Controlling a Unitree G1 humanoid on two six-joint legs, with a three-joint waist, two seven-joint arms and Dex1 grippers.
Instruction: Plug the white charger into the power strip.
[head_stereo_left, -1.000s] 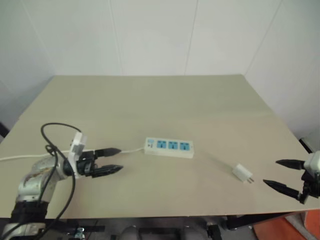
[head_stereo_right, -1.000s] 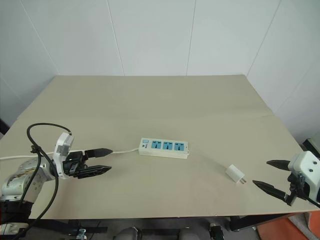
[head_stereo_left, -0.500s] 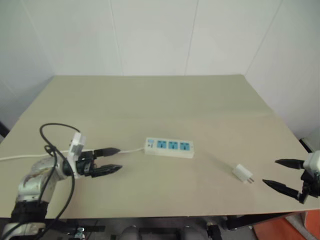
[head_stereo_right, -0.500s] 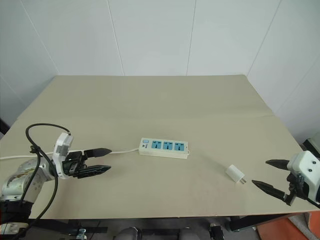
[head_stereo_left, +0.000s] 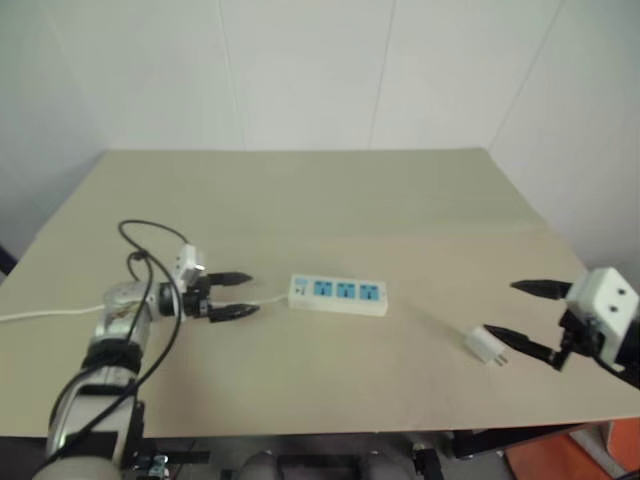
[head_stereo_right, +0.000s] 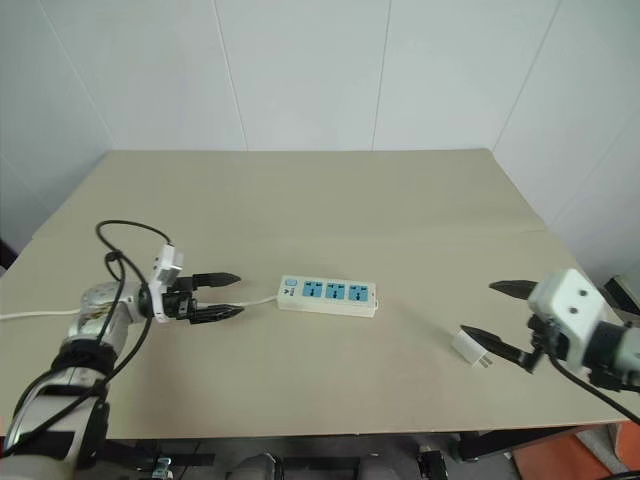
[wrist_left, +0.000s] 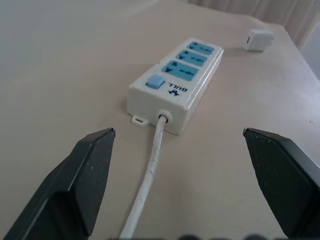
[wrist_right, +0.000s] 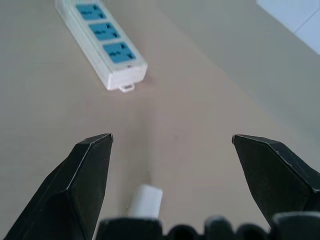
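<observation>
Closing in with both grippers spread empty, right gripper (head_stereo_right: 494, 314) nearing white charger (head_stereo_right: 470, 347), above and beside it.

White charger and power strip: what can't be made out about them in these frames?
- White charger: prongs too small in the eye views; in the right wrist view the right hand cuts off its near end.
- Power strip: its cord runs off the left edge of both eye views, so its end is unseen.
- Socket slots: too small in the eye views.
</observation>
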